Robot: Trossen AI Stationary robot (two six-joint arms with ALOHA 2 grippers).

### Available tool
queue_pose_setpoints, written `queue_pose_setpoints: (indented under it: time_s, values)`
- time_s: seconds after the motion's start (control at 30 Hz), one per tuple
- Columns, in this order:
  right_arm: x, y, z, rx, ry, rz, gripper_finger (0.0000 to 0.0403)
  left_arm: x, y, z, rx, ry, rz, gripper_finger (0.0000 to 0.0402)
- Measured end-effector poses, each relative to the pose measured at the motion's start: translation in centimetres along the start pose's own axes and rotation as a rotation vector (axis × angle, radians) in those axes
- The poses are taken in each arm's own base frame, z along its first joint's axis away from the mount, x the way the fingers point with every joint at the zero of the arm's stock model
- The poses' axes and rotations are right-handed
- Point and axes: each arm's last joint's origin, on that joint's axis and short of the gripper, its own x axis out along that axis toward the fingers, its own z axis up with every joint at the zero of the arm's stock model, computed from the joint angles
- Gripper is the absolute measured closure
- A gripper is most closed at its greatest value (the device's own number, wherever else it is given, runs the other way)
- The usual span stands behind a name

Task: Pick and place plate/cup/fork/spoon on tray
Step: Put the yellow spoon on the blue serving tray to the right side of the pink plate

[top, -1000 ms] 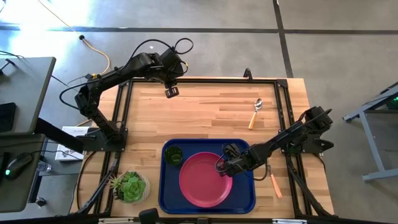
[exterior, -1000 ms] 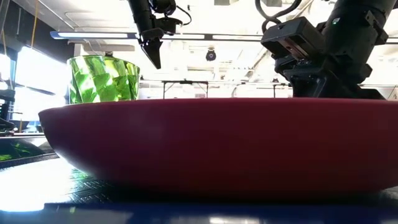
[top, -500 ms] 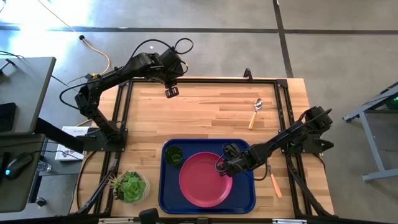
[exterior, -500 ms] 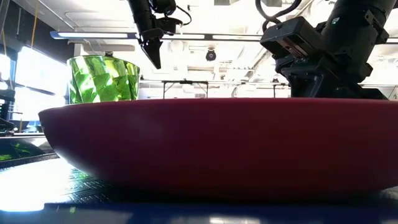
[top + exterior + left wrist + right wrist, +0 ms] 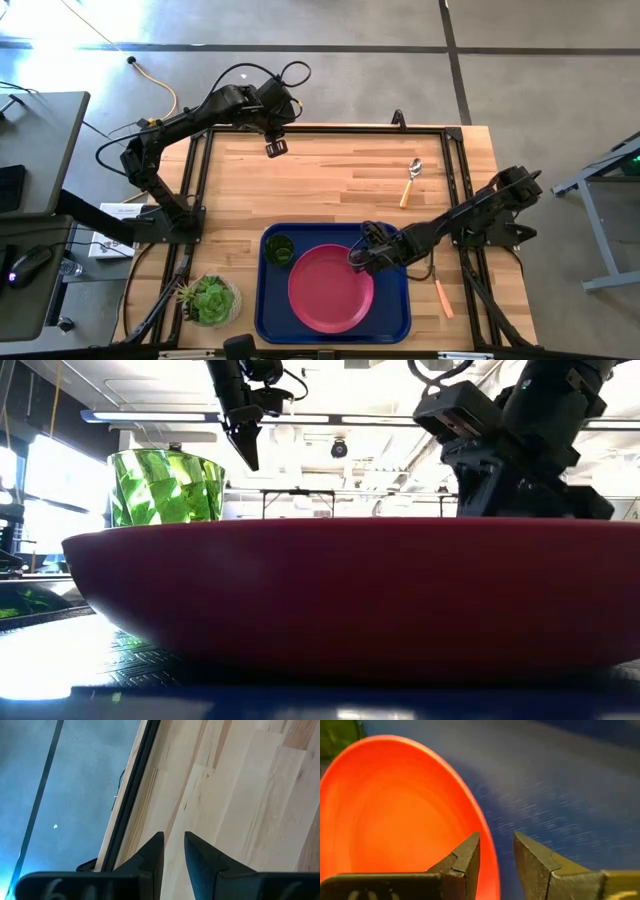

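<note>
The pink plate (image 5: 330,290) lies flat on the dark-blue tray (image 5: 395,312), with the green cup (image 5: 279,250) standing upright on the tray at its far left corner. My right gripper (image 5: 357,262) is open just above the plate's right rim (image 5: 487,855), one finger on either side of the rim line, touching nothing. The spoon (image 5: 411,181) lies on the table at the far right. The fork (image 5: 441,296) lies on the table right of the tray. My left gripper (image 5: 276,148) hangs slightly open and empty over the table's far edge.
A potted succulent (image 5: 208,298) stands at the near left corner, left of the tray. A black frame rail (image 5: 455,180) runs along the table's edges. In the low view the plate (image 5: 350,590) fills the foreground, with the cup (image 5: 165,488) behind it.
My right gripper has risen a little and drawn back from the plate's right rim toward the table's far right. The plate and cup have stayed where they were on the tray.
</note>
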Motion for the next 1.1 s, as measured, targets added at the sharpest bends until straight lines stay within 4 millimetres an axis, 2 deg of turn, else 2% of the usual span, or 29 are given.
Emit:
queue_pose_setpoints:
  time_s: [0.33,0.67,0.87,1.1]
  values:
    - [-4.1,-0.6,2.6,0.051,-0.091,0.036,0.0295,0.0,0.0,0.0,0.0,0.0,0.0,0.0337]
    - [-7.9,-3.2,6.1,0.125,-0.224,-0.049,0.0295,0.0,0.0,0.0,0.0,0.001,0.0,0.0337]
    - [-8.9,-5.5,8.5,0.201,-0.272,-0.188,0.0295,0.0,0.0,0.0,-0.002,-0.001,-0.004,0.0337]
    - [-9.0,-7.8,10.7,0.294,-0.259,-0.35,0.0295,0.0,0.0,0.0,-0.007,-0.001,-0.004,0.0337]
